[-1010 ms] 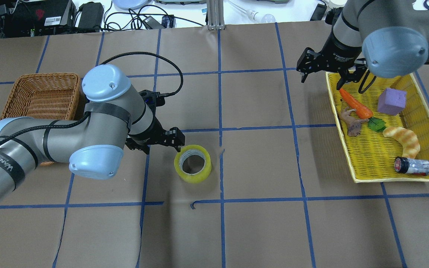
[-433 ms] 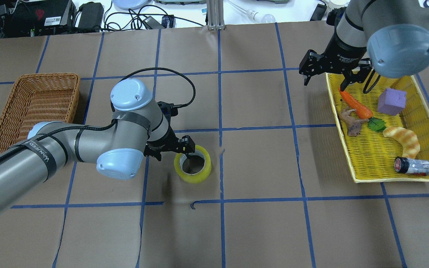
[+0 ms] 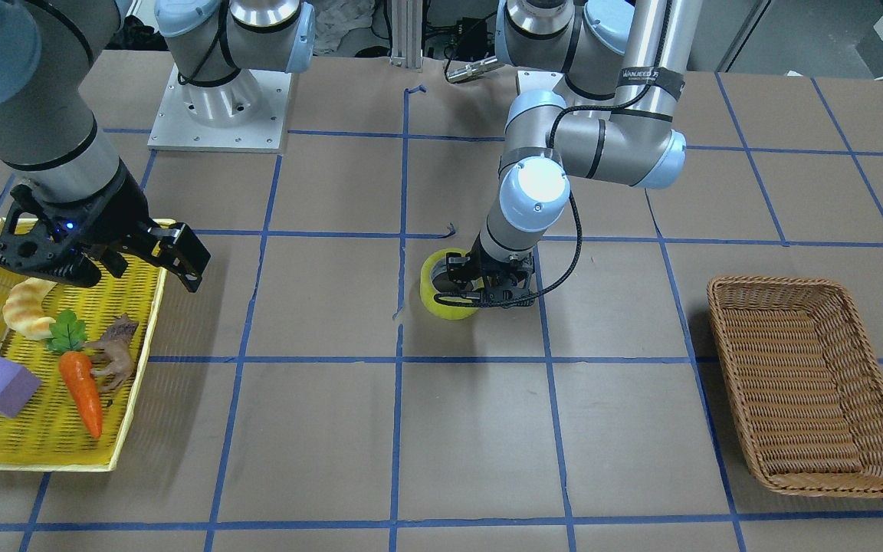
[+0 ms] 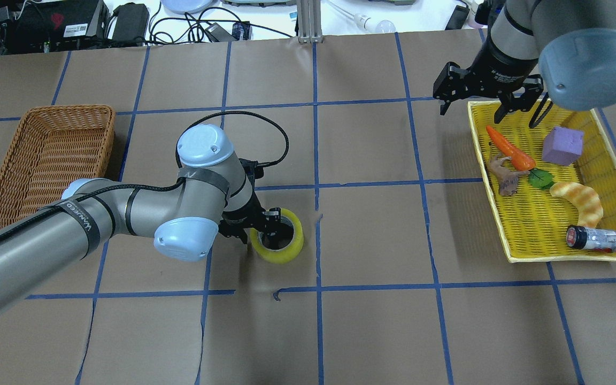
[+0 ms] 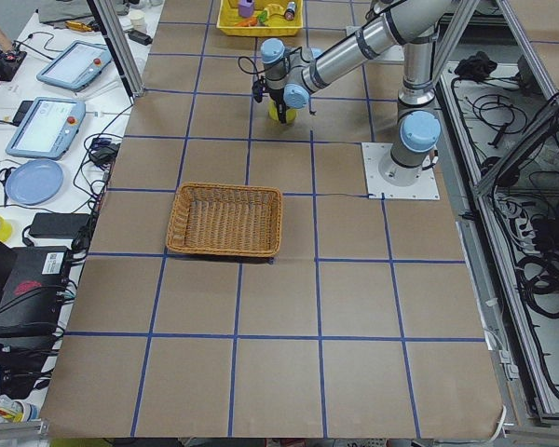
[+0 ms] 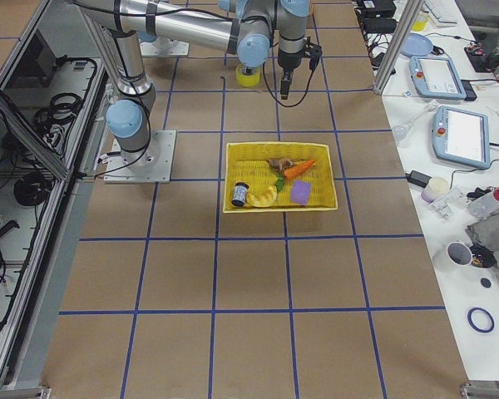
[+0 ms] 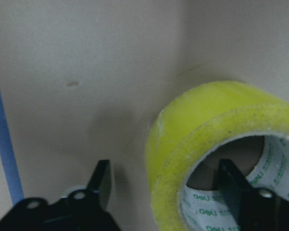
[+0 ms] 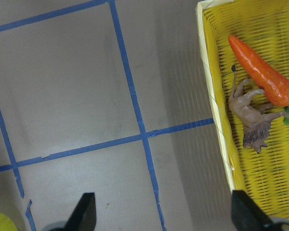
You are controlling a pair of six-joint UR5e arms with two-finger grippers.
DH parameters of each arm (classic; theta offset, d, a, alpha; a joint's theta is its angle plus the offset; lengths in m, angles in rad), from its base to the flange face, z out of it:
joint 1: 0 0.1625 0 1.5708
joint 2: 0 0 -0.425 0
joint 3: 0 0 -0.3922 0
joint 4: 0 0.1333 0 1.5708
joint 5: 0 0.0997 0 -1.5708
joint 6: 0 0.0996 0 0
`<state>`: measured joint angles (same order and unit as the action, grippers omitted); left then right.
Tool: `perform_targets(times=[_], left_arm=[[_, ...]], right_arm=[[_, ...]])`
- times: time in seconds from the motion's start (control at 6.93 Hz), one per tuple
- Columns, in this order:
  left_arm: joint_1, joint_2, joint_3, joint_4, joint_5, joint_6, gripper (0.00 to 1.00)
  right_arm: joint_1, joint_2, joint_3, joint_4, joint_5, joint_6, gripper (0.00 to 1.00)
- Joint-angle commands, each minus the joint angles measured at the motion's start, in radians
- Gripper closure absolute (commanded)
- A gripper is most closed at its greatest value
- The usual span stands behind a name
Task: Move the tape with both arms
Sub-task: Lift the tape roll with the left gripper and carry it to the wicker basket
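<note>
Left gripper (image 7: 166,195), jaws apart, straddles the wall of the yellow packing tape roll (image 4: 281,253), which lies flat on the brown paper (image 4: 372,230) near the table's centre. Uneven closing could slide or tip the roll. Right gripper (image 4: 471,104) hangs spread beside the yellow tray (image 4: 554,259).

We see the tape (image 7: 192,120) as a smooth, glossy yellow plastic film with a grainy rim. Its core seems to be printed paper, though the close view is blurred. The surface (image 4: 372,230) is matt brown paper, slightly wrinkled, crossed by blue adhesive lines (image 4: 315,133). The basket (image 4: 46,155) is rough woven wicker and the tray (image 4: 527,224) is yellow plastic mesh. The left arm (image 4: 126,208) is dull grey metal with shiny light-blue caps (image 4: 205,145), and the left tool (image 4: 257,231) looks matt black.
</note>
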<state>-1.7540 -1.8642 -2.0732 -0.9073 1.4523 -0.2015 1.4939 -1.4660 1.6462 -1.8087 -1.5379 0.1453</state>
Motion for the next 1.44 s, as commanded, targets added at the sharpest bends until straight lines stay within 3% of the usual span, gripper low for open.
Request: perform_targets(times=[0.0,0.29,0.43,0.72,0.87,1.3], left_arm=[[0.001,0.022,0.005,0.002,-0.001,0.016,1.00],[0.028,0.030,0.028,-0.015,0.016,0.057,1.00],[0.103,0.049,0.068,-0.066,0.019,0.062,1.00],[0.259,0.089,0.138,-0.195,0.046,0.271,1.00],[0.327,0.108,0.149,-0.206,0.121,0.334,1.00],[0.582,0.132,0.186,-0.180,0.148,0.682,1.00]], right_arm=[[0.000,-0.013,0.000,0.002,0.001,-0.004,0.00],[0.000,-0.014,-0.002,-0.009,0.005,-0.004,0.00],[0.000,-0.017,-0.003,-0.009,0.005,-0.006,0.00],[0.000,-0.025,-0.002,-0.009,0.004,-0.007,0.00],[0.000,-0.023,-0.002,-0.011,0.002,-0.009,0.00],[0.000,-0.023,0.000,-0.012,-0.007,-0.032,0.00]])
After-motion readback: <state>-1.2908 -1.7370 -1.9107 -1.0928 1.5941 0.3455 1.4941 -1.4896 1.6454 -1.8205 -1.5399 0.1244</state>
